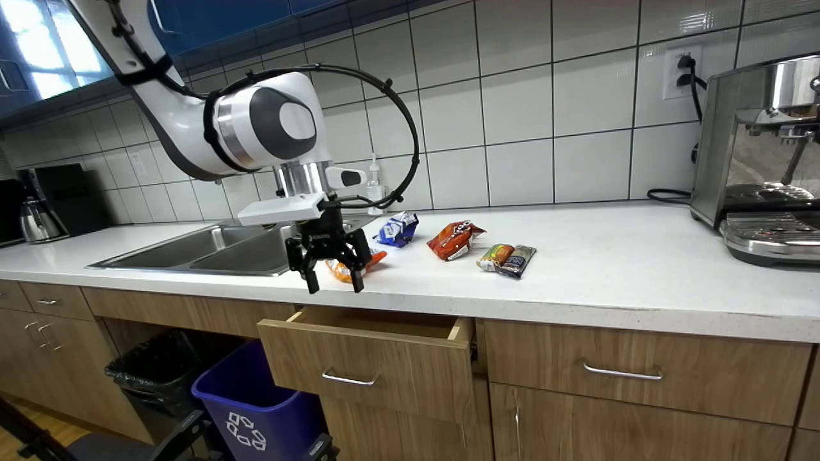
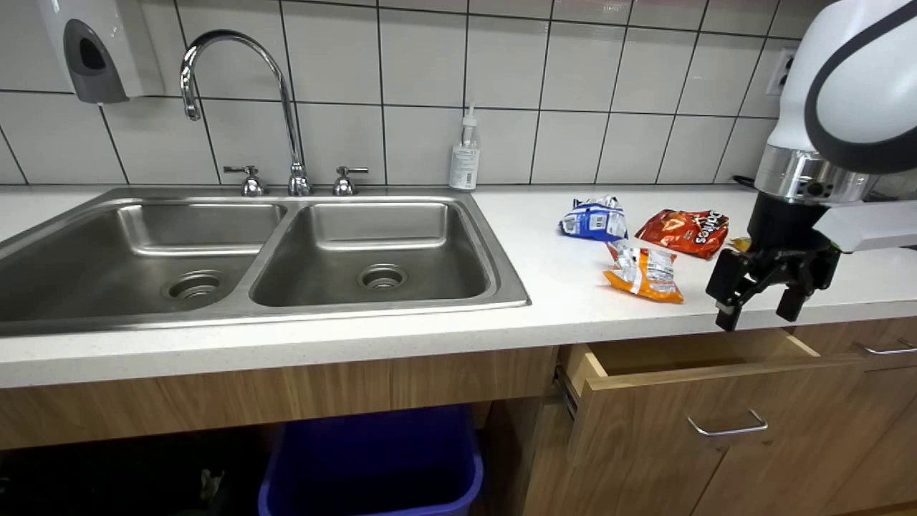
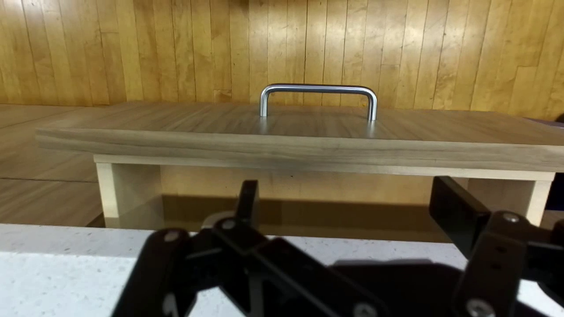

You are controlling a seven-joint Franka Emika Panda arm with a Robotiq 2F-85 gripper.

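Black claw (image 3: 346,189), spread wide, grasping nothing; beneath it, open drawer (image 3: 286,152), likely rigid, smooth-running, best held by its handle (image 3: 318,88).

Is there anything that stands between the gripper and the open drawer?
Nothing visible stands between the gripper and the exposed part of the drawer; in the wrist view, the countertop covers the drawer's rear.
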